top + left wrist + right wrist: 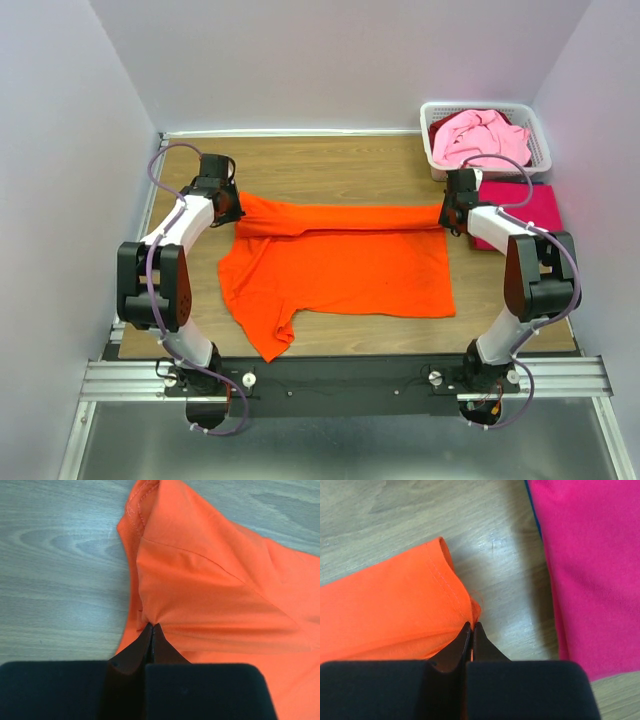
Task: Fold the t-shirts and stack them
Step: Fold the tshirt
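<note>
Left arm: elbow raised at the table's left side, forearm reaching forward and inward, wrist pitched down. Left tool [228, 208] [152, 626] sits low over the far left corner of the orange t-shirt [340, 265] [215, 595]. Jaws pinched together on a gathered fold of the orange cloth; creases run out from the tips in the wrist view.

Right arm: mirrored pose, elbow up at the right side, forearm angled inward and forward. Right tool [455, 215] [471, 625] is at the shirt's far right corner, jaws closed tight on the stitched edge of the orange t-shirt [390, 610].

The orange t-shirt lies mid-table [330, 165], mostly flat. Its far edge is doubled over into a narrow band running straight between the two tools. One sleeve points toward the near left.

The magenta t-shirt [528, 205] [590, 570] lies flat on the table just right of the right tool, apart from the orange cloth, with bare wood between them.

The pale pink t-shirt [480, 137] is bunched in the white basket [540, 140] at the far right corner, behind the magenta one.
</note>
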